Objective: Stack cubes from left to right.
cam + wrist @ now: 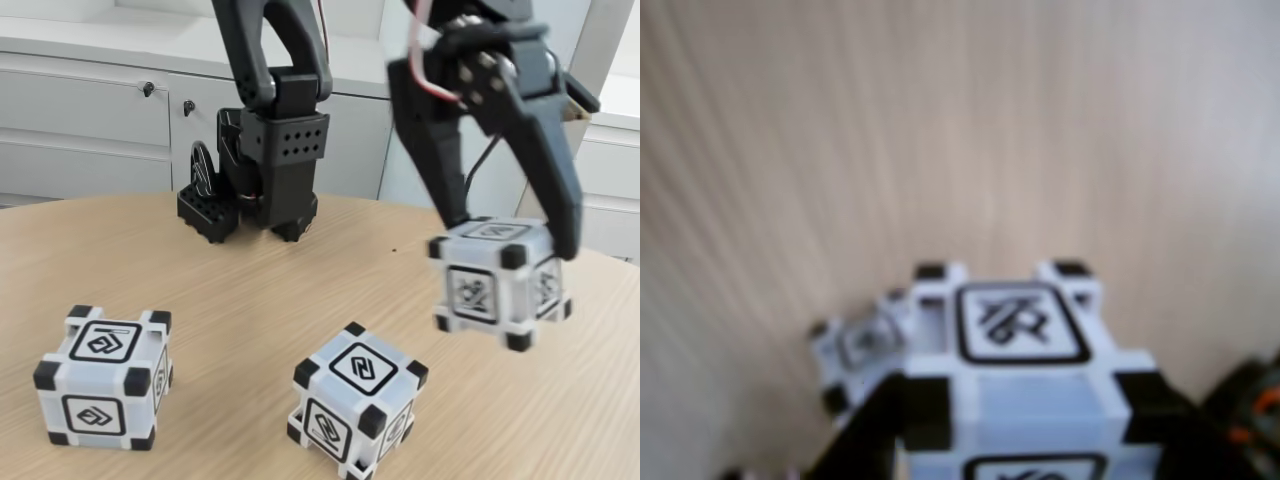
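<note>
Three cubes bear unreadable glyphs; the pincer (505,245) pinches one cube (497,283) above the table (250,290).

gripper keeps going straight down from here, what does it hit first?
Probably bare table. The gripper holds a cube aloft, right of the middle cube in the fixed view; nothing looks to lie beneath, though depth is uncertain.

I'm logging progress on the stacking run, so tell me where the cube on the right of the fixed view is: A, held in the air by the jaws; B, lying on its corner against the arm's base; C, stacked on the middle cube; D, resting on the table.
A: the right cube hangs clear above the table, clamped in the gripper, whose jaws press its two sides, while the other two cubes sit apart on the wood.
</note>
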